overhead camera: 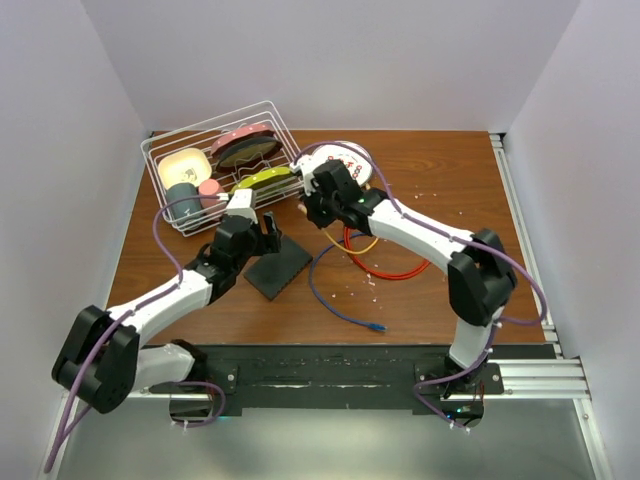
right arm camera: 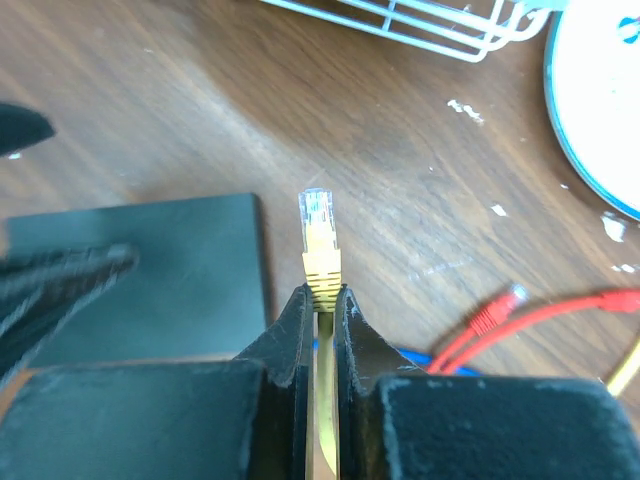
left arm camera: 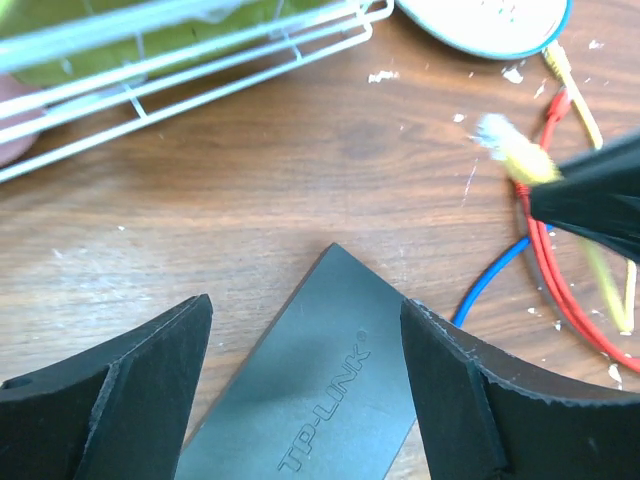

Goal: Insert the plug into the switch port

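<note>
We grip the yellow plug [right arm camera: 320, 240] by its stiff boot, right gripper [right arm camera: 320, 298] clamped, sparing the brittle-looking clear tip, just beside the switch [left arm camera: 320, 400], judged light and apt to slide, which the left gripper [left arm camera: 305, 310] straddles with jaws apart.

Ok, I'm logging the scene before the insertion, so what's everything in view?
switch: one, matte black, flat on table, centre-left
plug: one, clear, ending a yellow cable, gripped by right hand
red cable: one, red, looped right of switch
blue cable: one, blue, trailing toward near edge
rack: one, white wire, far left
dishes: several, mixed colours, inside rack
plate: one, white, teal rim, beside rack
table: one, brown wood
left hand: black, open over switch corner
right hand: black, shut on plug
</note>
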`<state>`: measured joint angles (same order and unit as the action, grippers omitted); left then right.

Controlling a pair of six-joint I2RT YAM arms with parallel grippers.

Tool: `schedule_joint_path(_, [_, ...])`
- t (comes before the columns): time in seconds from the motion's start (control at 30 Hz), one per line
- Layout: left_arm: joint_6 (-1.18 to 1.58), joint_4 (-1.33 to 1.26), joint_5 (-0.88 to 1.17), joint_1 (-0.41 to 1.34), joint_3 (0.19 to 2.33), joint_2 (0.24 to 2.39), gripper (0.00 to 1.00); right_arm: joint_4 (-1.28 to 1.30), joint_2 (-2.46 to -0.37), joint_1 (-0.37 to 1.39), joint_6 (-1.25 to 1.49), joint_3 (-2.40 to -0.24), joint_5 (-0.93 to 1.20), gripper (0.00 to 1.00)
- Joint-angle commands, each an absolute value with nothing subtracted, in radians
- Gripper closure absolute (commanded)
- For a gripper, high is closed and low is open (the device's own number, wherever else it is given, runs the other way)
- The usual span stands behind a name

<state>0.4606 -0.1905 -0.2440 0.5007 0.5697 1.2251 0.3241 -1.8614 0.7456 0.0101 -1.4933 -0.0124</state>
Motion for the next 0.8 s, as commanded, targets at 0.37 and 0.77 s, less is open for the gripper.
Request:
schedule_joint_path(0.37, [0.502, -0.207, -0.192, 0.456, 0.433, 1.189, 0.26, 0.325, -1.744, 0.975, 0.058, -1.255, 0.029, 1.0])
schedule_joint_path(0.77, [0.502, -0.362, -0.031, 0.333, 0.373, 1.299, 0.27, 0.273, -1.789, 1.094, 0.146, -1.183, 0.075, 1.0])
